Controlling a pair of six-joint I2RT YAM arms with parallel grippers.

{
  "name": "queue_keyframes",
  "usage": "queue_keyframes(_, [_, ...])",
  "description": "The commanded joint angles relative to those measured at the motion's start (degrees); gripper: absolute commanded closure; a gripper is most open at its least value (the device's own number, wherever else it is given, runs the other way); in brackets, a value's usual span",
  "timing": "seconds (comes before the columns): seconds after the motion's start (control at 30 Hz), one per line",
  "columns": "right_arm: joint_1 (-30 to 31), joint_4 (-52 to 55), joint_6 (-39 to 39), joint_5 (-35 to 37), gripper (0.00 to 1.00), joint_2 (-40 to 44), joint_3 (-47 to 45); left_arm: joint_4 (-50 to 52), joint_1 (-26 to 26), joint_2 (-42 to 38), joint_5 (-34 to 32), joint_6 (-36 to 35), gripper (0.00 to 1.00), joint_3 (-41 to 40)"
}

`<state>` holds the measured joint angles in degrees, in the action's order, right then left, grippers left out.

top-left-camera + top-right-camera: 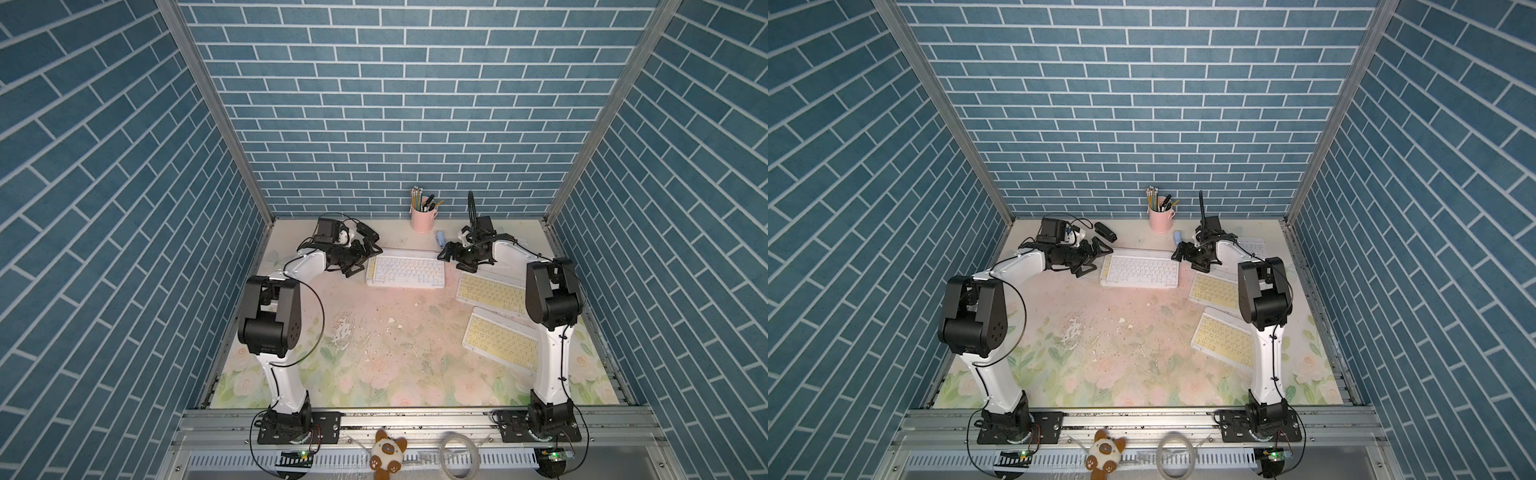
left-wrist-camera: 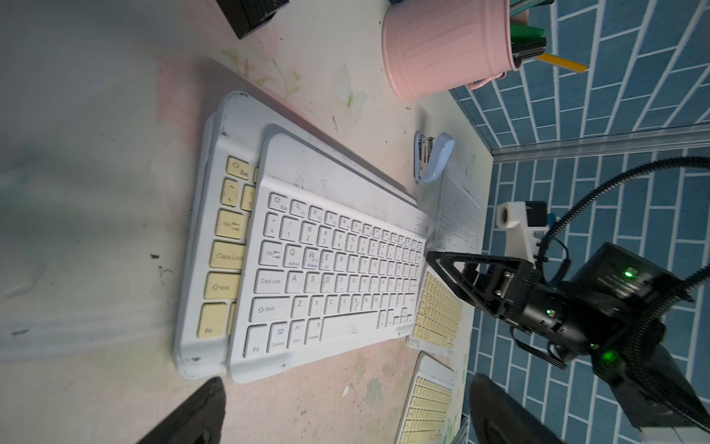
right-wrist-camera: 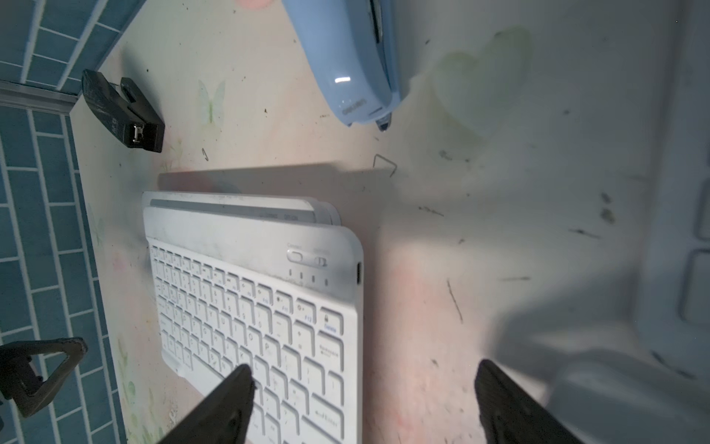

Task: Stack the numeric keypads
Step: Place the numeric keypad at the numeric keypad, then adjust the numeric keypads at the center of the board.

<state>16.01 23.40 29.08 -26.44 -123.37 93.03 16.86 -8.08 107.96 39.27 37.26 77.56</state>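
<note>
A white-keyed keyboard [image 1: 405,271] lies on top of a yellow-keyed one [image 2: 223,250], shifted so the lower one's end keys show; this stack sits at the back middle. Two more yellow keyboards [image 1: 490,293] [image 1: 500,338] lie flat on the right. Another white one [image 1: 1252,246] lies behind the right arm. My left gripper [image 2: 345,415] is open at the stack's left end, holding nothing. My right gripper [image 3: 365,403] is open at the stack's right end. One of its fingers [image 3: 223,407] hangs over the top keyboard's [image 3: 249,300] keys, with that keyboard's edge between the jaws.
A pink pencil cup [image 1: 422,216] stands at the back wall. A blue stapler [image 1: 440,238] lies just behind the stack's right end, and a black stapler [image 1: 1104,231] behind its left end. Brick-patterned walls close three sides of the floral table [image 1: 374,353].
</note>
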Motion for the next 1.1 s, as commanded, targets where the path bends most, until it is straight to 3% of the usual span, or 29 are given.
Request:
queue_keyframes(0.0, [0.52, -0.21, 1.64, 2.6, 0.02, 4.55, -3.35, 4.99, -0.19, -2.23, -4.12, -3.63, 0.01, 0.21])
queue_keyframes(0.2, [3.18, -0.07, 3.15, 4.17, 0.01, 4.73, -4.1, 7.01, -0.19, -1.38, -6.9, -4.71, 0.0, 0.04])
queue_keyframes(1.07, [9.52, 6.17, 10.68, 14.51, 0.01, -1.87, 4.97, 5.73, -0.19, 0.84, -5.34, -4.21, 0.01, -0.02])
